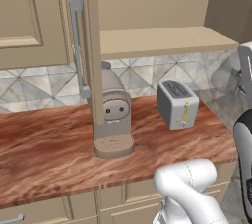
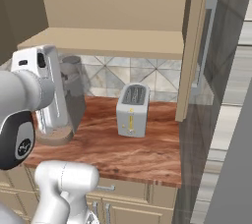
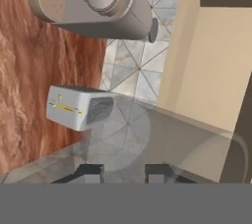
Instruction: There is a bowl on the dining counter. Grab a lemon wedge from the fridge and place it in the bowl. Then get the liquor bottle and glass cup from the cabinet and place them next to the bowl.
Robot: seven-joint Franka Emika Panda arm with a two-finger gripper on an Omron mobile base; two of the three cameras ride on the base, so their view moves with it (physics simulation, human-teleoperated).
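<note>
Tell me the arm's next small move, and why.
Probably draw the hand back from the open cabinet, keeping the grip. The gripper looks closed on the glass, which sits between its fingertips, already off the shelf and near the toaster. The glass belongs beside the bowl on the dining counter, so it has to leave here.

Item: robot arm [image 2: 29, 95], one unit. Casing was glossy white, built of rounded tubular links joined by bulbous elbows. Joint [image 2: 17, 144] was dark, near black, a rounded cap bearing a small white maker's mark. A second dark band edged with white sat on the link [image 1: 243, 154]. Hand housing [image 2: 37, 66] was a white block with small dark insets. End effector [image 3: 123, 171] carried two small dark, squared finger tips [image 3: 91, 170].
</note>
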